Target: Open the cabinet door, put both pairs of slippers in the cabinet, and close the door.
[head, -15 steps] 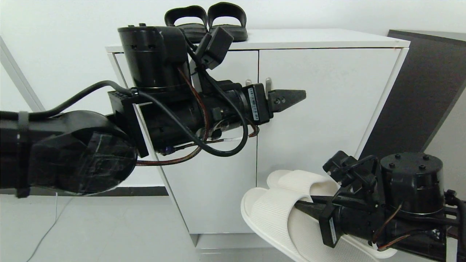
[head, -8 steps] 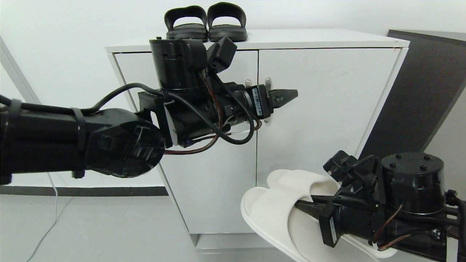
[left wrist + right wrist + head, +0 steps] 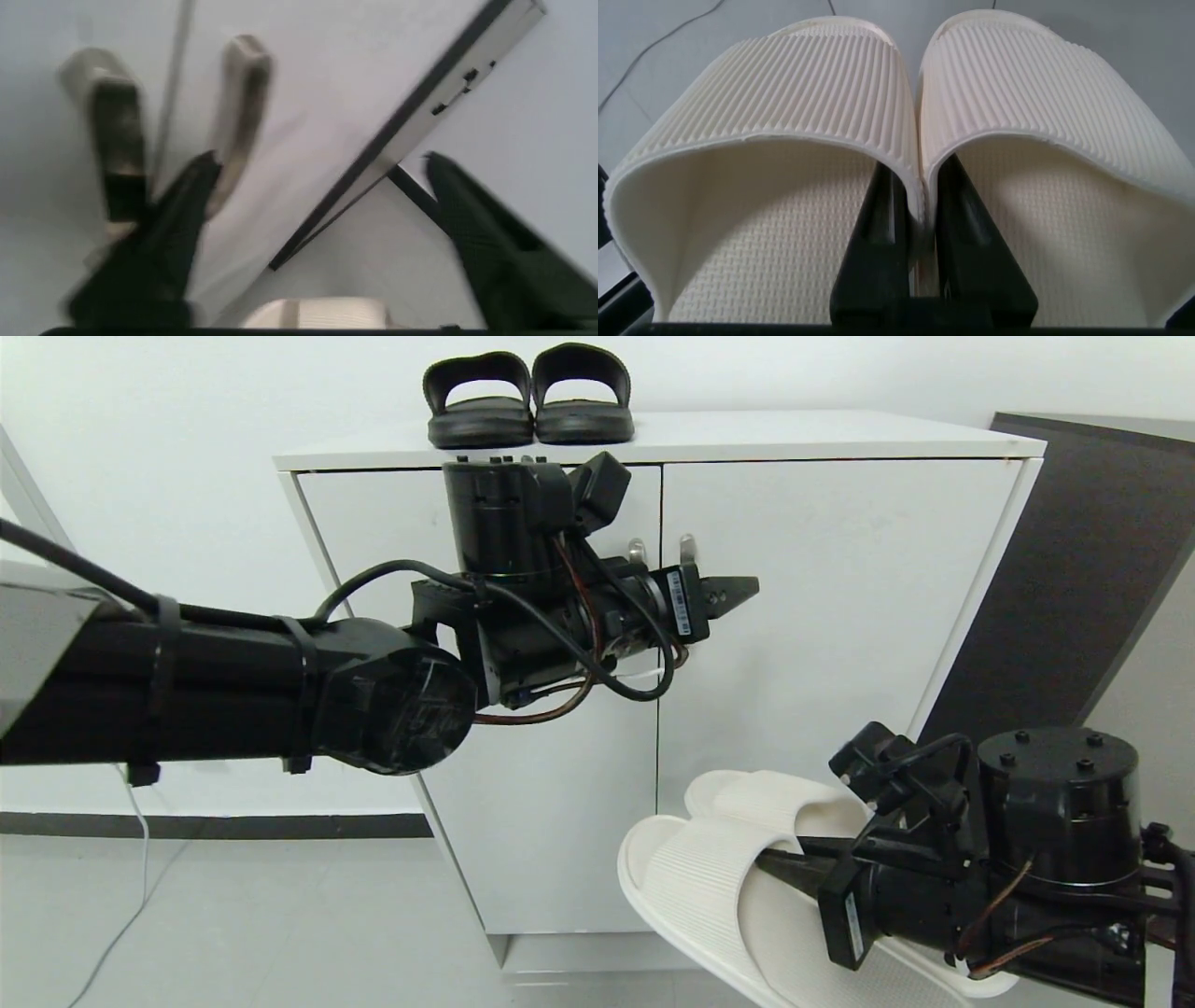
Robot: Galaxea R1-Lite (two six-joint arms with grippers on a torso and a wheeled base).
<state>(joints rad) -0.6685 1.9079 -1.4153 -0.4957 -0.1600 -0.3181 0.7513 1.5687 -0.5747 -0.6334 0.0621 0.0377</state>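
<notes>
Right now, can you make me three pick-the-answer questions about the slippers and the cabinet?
1. Where are the black slippers?
A. on top of the cabinet
B. on the floor
C. inside it

2. How many white slippers does the right pincer hold?
A. one
B. two
C. four

3. The cabinet is:
A. wide open
B. half open
C. shut

Answers:
1 A, the black pair sits side by side on its top.
2 B, the pincer pinches two white straps together.
3 C, no gap shows along its front.
</notes>
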